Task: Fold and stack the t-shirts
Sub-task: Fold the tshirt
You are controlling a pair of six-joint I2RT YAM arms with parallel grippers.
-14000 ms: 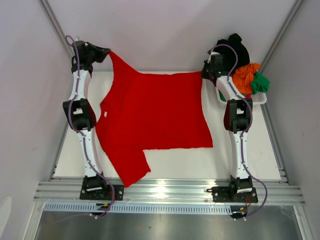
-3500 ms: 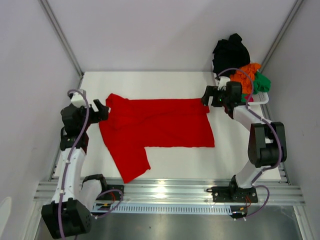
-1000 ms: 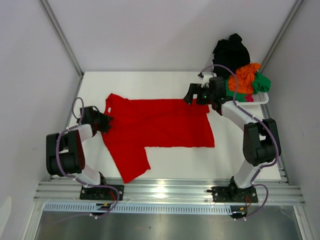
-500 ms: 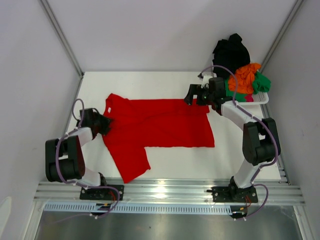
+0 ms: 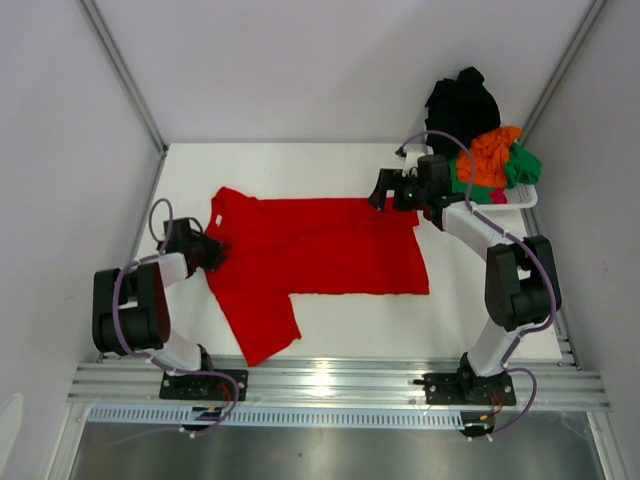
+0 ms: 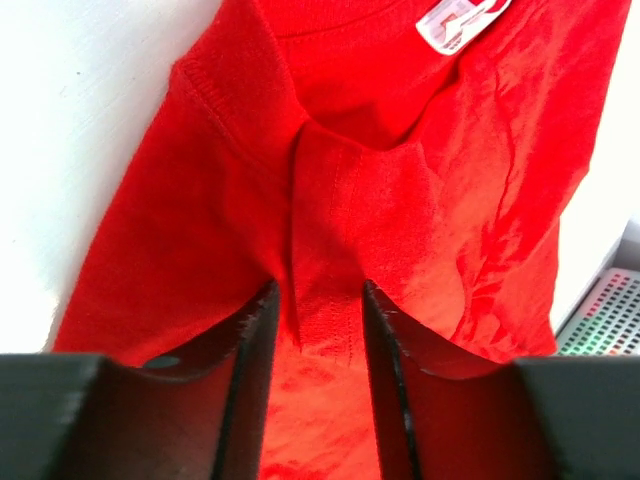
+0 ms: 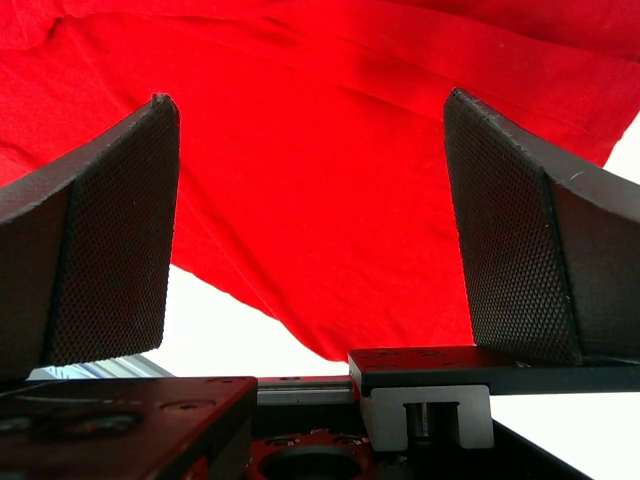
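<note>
A large red t-shirt lies spread on the white table, one sleeve pointing toward the near edge. At the shirt's left edge by the collar, my left gripper is closing on a raised fold of red cloth between its narrowed black fingers. Over the shirt's far right edge hovers my right gripper, its fingers wide apart with only flat red cloth under them. Black, orange and green t-shirts are heaped at the back right.
A white basket at the back right corner holds the heaped shirts, and the black one hangs over its far side. A white neck label shows inside the red collar. Metal rails run along the table's near edge.
My left gripper's jaws are narrowing onto a fold at the shirt's left edge. The right arm has moved and its gripper has opened, and the shirt, held stretched before, now lies on the table.
</note>
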